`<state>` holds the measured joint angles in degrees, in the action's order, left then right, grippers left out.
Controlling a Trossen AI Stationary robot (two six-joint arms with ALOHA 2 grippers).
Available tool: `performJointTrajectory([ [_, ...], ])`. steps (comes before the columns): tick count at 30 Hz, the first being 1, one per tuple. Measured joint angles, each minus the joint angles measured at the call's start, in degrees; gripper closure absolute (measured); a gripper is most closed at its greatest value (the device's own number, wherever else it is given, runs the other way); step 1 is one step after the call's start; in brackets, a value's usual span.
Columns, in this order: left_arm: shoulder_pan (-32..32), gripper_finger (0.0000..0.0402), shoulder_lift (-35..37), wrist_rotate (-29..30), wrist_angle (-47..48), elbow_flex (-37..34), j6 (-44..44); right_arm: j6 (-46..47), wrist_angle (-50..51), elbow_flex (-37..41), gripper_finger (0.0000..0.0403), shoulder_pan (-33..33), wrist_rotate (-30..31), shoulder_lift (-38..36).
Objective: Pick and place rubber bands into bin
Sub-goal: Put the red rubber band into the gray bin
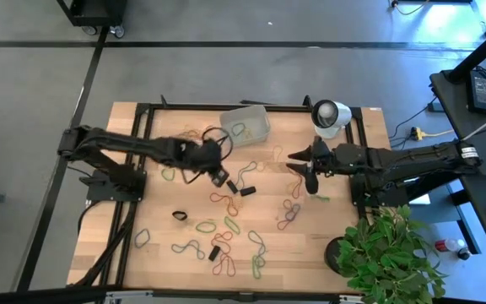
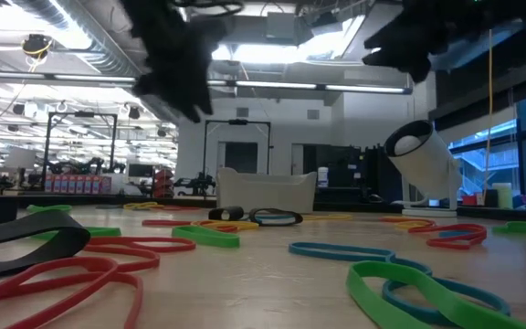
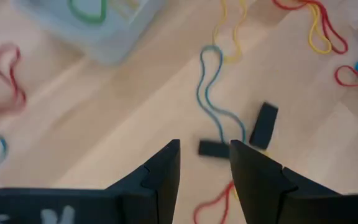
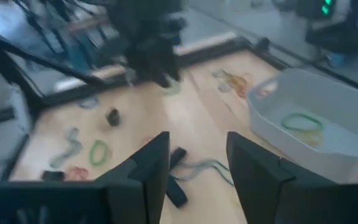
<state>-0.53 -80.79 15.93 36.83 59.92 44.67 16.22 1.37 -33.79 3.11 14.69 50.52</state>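
— Where do the rubber bands (image 1: pixel 226 225) lie against your jaws?

— Most are scattered over the lower middle of the wooden tabletop (image 1: pixel 163 224) in the high view. My left jaws (image 1: pixel 218 176) hang near the centre of that frame with their two fingers parted and nothing between them. In my left wrist view a small black piece (image 3: pixel 214 149) shows in the gap beyond the fingertips, with a thin blue band (image 3: pixel 211 87) looping away from it. My right jaws (image 1: pixel 298 163) sit right of centre, also parted and holding nothing; a thin pale band and a black piece lie on the wood past them.

— And the bin (image 1: pixel 246 124)?

— Upper middle of the high view, above and between both jaws. It is a translucent greyish tub with rounded corners, and a green loop (image 4: pixel 302 122) rests inside it.

— What are the bands like?

— Thin, limp elastic loops in green, red, orange, blue and black, some twisted into figure-eights. The tabletop is pale planked wood.

— Anything hard to read?

— In the low view both arms are only dark shapes cut off at the upper edge, and the bin (image 2: pixel 267 193) is a pale shape far back.
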Motion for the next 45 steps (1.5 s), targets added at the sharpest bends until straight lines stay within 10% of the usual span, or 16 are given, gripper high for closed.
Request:
performJointTrajectory([
  [15, 8.20, 0.0267, 23.68, 4.25, -9.34, -21.27, 3.54, 30.80, 46.35, -29.90, 0.0240, -1.83, -1.99, 30.94],
  [26, 7.13, 0.0267, 36.55, 7.26, 3.23, -22.29, -5.17, 48.53, 49.85, -27.33, 0.0244, -1.29, -12.16, 43.75],
  [45, 7.18, 0.0267, 39.99, 5.37, 5.21, -22.36, -11.93, 66.23, 38.50, -13.47, 0.0323, -1.33, -14.63, 44.69],
])
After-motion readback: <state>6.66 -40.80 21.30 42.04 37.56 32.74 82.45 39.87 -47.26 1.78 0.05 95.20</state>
